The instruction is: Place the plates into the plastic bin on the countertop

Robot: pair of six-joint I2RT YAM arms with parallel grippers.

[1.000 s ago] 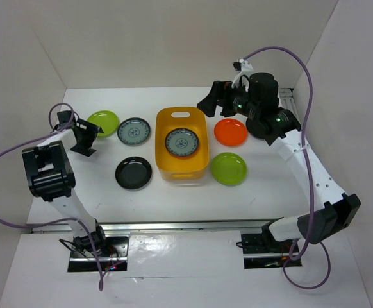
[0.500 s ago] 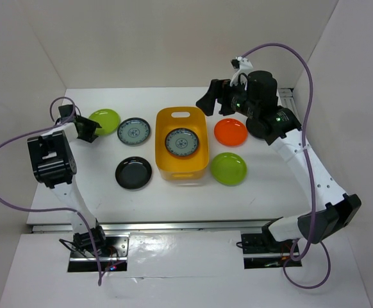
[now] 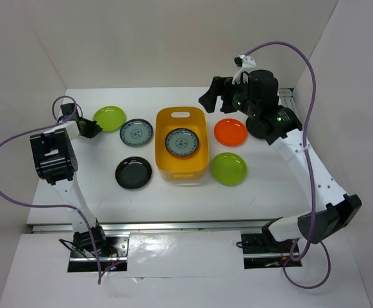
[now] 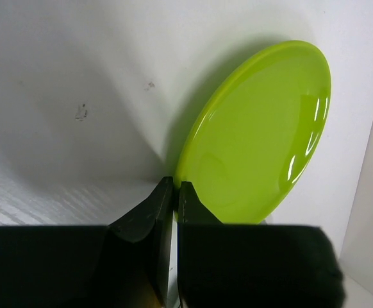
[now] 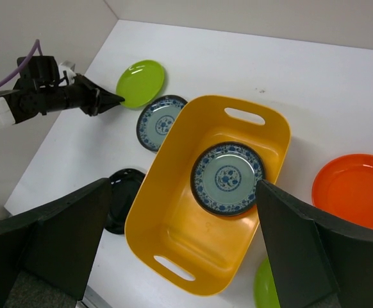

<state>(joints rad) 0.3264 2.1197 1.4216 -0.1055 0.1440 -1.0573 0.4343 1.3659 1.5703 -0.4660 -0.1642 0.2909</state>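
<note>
Since the left gripper (image 4: 175, 186) has its fingers pressed almost together right at the rim of a lime green plate (image 4: 257, 135), I judge the step in hand to be lifting that plate, which lies flat well to the left of the plastic bin (image 3: 160, 147), towards its far end. I cannot tell from the wrist view whether the rim is pinched between the tips or only touched by them. To do this well I would make sure one finger is under the lip before lifting. Then I would raise it slowly, because the glaze looks slick, and carry it high over the patterned plate (image 3: 137, 132) lying just left of the bin.

The right gripper (image 3: 209, 97) hangs above the bin's far right corner, jaws wide apart and holding nothing, so I would keep it clear of the drop. One patterned plate in the bin (image 3: 182, 142) lies flat near the middle. Outside it, a black plate (image 3: 134, 172) sits left of the near end, an orange plate (image 3: 231, 131) just right of the bin and a second lime plate (image 3: 229, 168) right of its near end.

The countertop (image 3: 270, 186) is plain, smooth white with a few faint marks, so a nudged plate may slide. White walls (image 3: 174, 45) close in, and the left wall leaves that arm little room
</note>
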